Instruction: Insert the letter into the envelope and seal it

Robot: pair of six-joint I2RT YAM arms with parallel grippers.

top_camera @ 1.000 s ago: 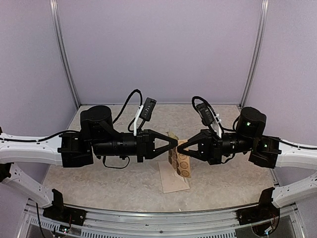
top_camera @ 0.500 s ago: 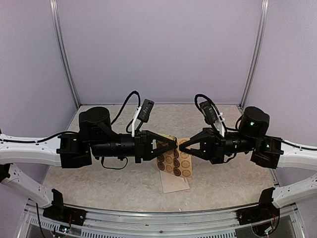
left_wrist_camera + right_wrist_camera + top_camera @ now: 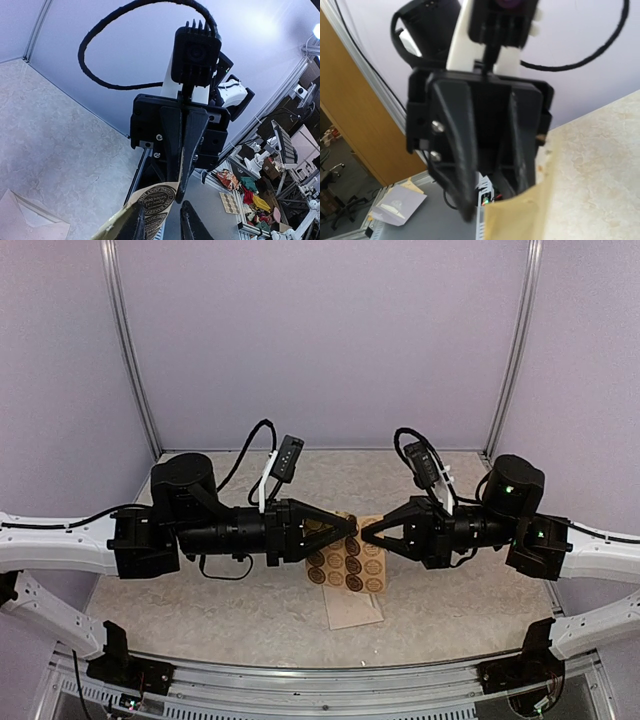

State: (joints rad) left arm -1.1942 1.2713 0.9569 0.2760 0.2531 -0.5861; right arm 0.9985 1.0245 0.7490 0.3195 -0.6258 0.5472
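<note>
Over the mottled beige surface (image 3: 240, 605), closed in by lilac walls (image 3: 320, 340) and aluminium posts (image 3: 128, 350), the two arms meet tip to tip with a tan sheet of round brown stickers (image 3: 348, 562) hanging between them. The right gripper (image 3: 364, 533) has its jaws clenched on the sheet's upper edge, while the left gripper (image 3: 350, 523) shows a narrow slit at the sheet, and I cannot tell whether it pinches. The envelope (image 3: 352, 608) lies flat on the surface just under the sheet, untouched by either arm.
</note>
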